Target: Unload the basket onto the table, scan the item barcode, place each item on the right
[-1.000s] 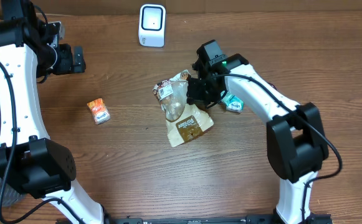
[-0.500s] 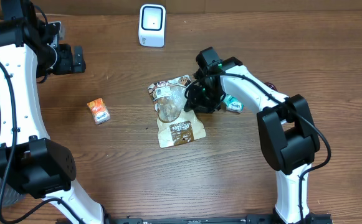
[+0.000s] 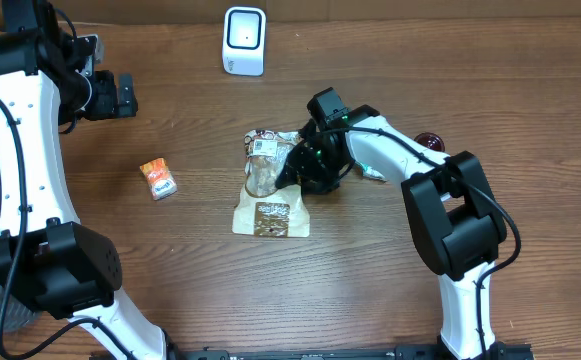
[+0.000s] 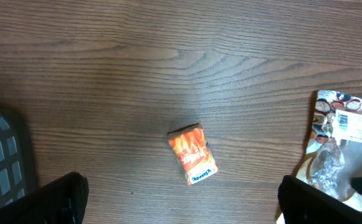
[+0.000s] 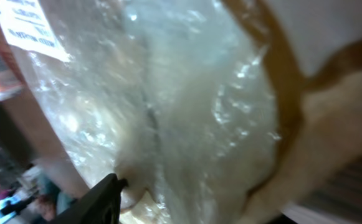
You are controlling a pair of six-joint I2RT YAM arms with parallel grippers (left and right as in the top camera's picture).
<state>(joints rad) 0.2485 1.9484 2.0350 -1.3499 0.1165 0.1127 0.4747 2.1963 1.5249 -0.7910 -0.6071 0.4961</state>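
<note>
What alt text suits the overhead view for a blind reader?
The right gripper reaches over a brown snack pouch lying flat mid-table. An orange packet lies to its left, a white scanner stands beyond, and the left gripper hangs open.

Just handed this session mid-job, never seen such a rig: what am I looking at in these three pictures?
Two white-and-black robot arms work at a wooden table. The wide picture looks down from above; the other two come from cameras on each wrist. The left arm hangs at the side, its jaws wide open and empty; its camera sees the small orange packet. The right arm reaches onto the brown-and-clear plastic snack bag, which fills its blurred close-up; whether its jaws grip the bag, I cannot tell. The white box-shaped scanner stands near the far edge. A small teal packet lies by the right arm.
</note>
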